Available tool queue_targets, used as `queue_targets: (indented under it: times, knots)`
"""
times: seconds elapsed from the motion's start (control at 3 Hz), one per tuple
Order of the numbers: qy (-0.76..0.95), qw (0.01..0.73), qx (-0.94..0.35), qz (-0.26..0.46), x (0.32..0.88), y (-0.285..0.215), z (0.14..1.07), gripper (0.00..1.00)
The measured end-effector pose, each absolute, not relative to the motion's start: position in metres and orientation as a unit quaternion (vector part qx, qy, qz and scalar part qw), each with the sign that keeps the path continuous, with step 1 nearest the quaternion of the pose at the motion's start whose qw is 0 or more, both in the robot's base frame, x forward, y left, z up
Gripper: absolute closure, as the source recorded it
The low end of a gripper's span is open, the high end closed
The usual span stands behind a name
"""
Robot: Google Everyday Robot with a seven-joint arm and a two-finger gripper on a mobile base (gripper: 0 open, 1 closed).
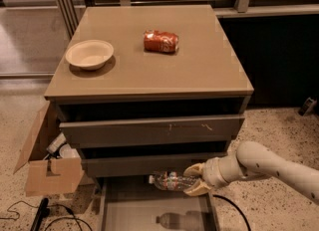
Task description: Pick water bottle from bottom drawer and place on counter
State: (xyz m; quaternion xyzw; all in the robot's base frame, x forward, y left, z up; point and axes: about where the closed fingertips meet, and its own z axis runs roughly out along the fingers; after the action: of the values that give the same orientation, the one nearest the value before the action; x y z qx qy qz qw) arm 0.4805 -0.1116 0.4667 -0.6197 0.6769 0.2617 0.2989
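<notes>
My gripper [195, 180] is shut on the water bottle [168, 180], a clear plastic bottle with a dark label band. It holds the bottle sideways above the open bottom drawer [149, 214], just in front of the middle drawer's face. The bottle's shadow lies on the drawer's grey floor. My arm reaches in from the lower right. The tan counter [199, 70] is above, at the top of the cabinet.
A beige bowl [89, 54] and a crushed red soda can [160, 41] sit on the counter. The two upper drawers [149, 130] stick out slightly above the bottle. An open cardboard box [47, 168] and cables lie on the floor at left.
</notes>
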Motion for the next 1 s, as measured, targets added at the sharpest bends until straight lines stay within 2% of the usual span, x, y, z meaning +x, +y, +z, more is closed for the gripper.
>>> queue_targets:
  times: [0.67, 1.0]
  knots:
    - [0.616, 0.362, -0.677, 0.175, 0.4, -0.114, 0.62, 1.0]
    - [0.577, 0.4, -0.702, 0.121, 0.392, -0.116, 0.741, 1.0]
